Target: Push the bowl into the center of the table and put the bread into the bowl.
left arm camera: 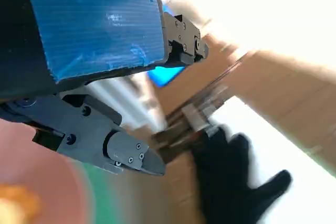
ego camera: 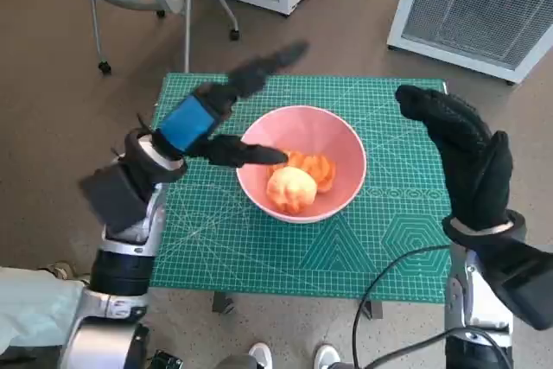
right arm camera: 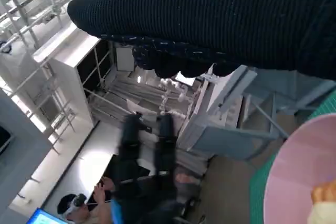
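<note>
From the head view we see the pink bowl (ego camera: 301, 162) near the middle of the green worktop (ego camera: 259, 248), holding pale and orange-brown bread (ego camera: 298, 182); our left hand (ego camera: 216, 118) and right hand (ego camera: 462, 157) hover beside it, fingers apart, empty. In the left wrist view we find the fingers (left arm camera: 126, 153) spread, the bowl a pink blur. In the right wrist view the bowl's rim (right arm camera: 294, 174) shows; we can read no writing.

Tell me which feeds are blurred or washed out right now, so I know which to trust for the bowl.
Head view: sharp and evenly lit, with the pink bowl and bread clear. Left wrist view: heavy motion blur, background blown out white, only the left hand crisp. Right wrist view: glove of the right hand sharp, the other hand smeared, bright glare in the room.
</note>
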